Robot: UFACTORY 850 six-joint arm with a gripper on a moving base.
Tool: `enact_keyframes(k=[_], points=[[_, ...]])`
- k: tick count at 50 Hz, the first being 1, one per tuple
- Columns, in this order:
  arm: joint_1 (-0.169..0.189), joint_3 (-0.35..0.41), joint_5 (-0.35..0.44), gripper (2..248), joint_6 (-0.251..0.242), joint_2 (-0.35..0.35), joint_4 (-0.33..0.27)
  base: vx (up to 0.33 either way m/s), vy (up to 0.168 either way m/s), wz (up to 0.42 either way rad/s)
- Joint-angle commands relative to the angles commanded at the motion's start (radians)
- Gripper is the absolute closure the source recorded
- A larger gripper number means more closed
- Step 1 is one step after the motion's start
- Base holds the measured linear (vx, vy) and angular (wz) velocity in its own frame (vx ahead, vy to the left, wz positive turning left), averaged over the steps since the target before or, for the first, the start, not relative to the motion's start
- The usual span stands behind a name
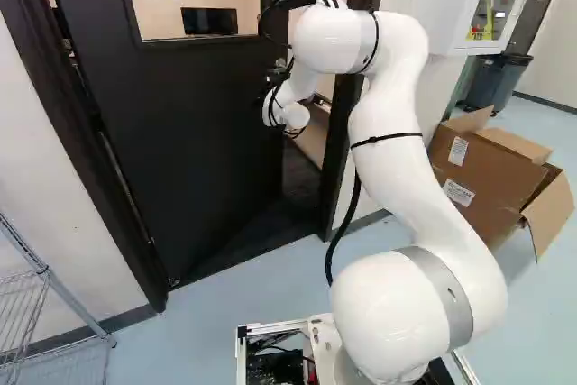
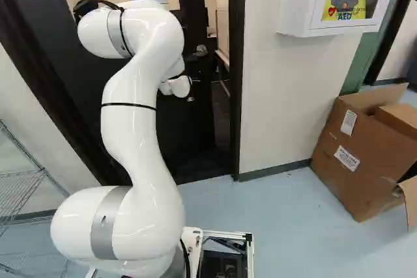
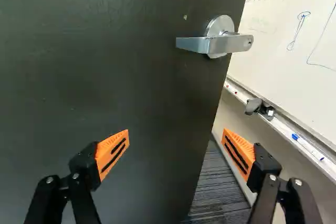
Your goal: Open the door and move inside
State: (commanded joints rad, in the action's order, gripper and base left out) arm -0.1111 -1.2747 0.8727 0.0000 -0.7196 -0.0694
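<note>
White arm (image 1: 397,123) observed nearest the camera, rising right of the middle in the left base view and left of the middle in the right base view. Behind it, the dark door (image 1: 198,142) is seen partly open, filling the upper left of the left base view; a gap is left between its free edge and the door frame (image 1: 347,114). A whiteboard (image 3: 294,30) is seen beyond that edge in the wrist view. A cardboard box (image 2: 355,154) is placed at the right of the right base view, a wall cabinet (image 2: 298,4) at its upper right (yellow unit noted inside). The gripper (image 1: 273,81) is held near the door; in the wrist view its fingers are spread wide, with nothing gripped. One finger is set before the door's face, the other past its edge. The door lever (image 3: 215,43) is located ahead of the gripper, apart from both orange pads (image 3: 113,153).
</note>
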Motion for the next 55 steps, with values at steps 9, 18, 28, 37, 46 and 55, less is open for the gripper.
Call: enact_keyframes(k=[9,18,28,37,46,55], points=[[0.003,0.062,0.0,3,0.0,0.045,0.0,0.0,0.0,0.0],[0.006,0.121,0.0,3,0.0,0.088,0.0,0.0,0.0,0.0],[0.01,0.186,0.0,3,0.0,0.137,0.0,0.0,0.0,0.0],[0.016,0.244,0.0,3,0.0,0.18,0.0,0.0,0.0,0.0],[0.023,0.3,0.0,3,0.0,0.223,0.0,0.0,0.0,0.0],[0.033,0.353,0.0,3,0.0,0.264,0.0,0.0,0.0,0.0]])
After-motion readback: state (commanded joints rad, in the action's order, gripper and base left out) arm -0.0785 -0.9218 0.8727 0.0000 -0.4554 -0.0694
